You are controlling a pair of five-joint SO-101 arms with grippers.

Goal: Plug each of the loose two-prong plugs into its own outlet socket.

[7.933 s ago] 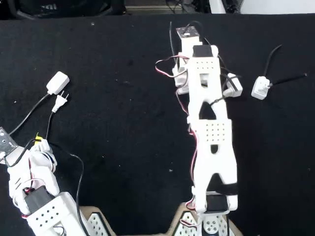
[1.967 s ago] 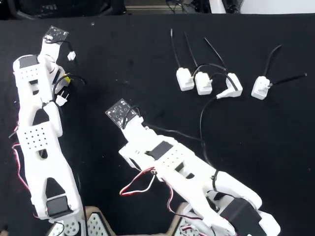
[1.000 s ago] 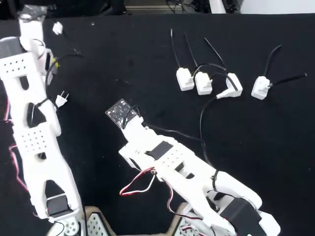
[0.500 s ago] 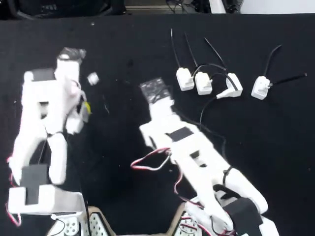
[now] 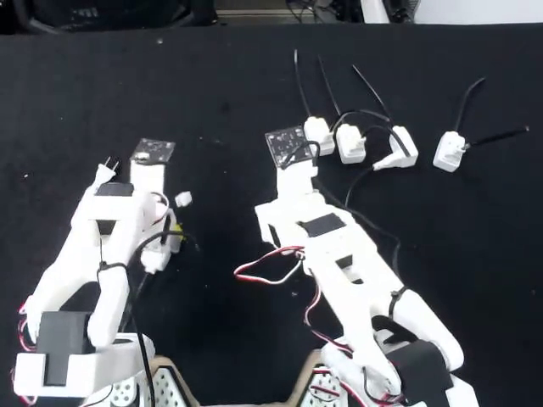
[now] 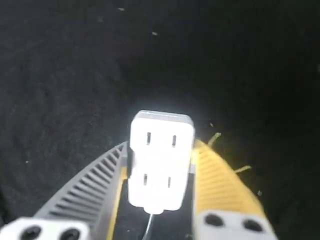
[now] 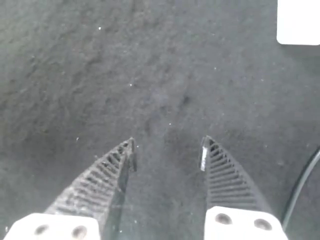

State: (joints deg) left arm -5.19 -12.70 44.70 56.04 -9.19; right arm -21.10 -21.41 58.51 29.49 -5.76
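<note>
Gripping a white outlet socket (image 6: 160, 160) by its two sides, the left claw (image 6: 161, 150) is holding the block pinched between its grey and yellow fingers (image 6: 95, 185), spread only as far as the block is wide. The socket's slotted face is pointing back toward the wrist camera, with black cloth (image 6: 75, 60) lying beyond it.

A loose two-prong plug (image 5: 105, 172) is lying on the cloth near this claw's arm, apart from the held socket, its prongs pointing away from the arm.

Beside it, the right claw (image 7: 168, 145) is standing open and holding nothing, with bare cloth showing between its two ribbed fingers. A white socket block (image 7: 298, 22) is lying beyond its tips and off to one side, and a black cable (image 7: 300, 195) is curving past the outside of one finger.

Seen from above, the right claw is sitting just beside the near end of a row of four socket blocks (image 5: 350, 144), each trailing a black lead across the cloth, well apart from the left claw.
</note>
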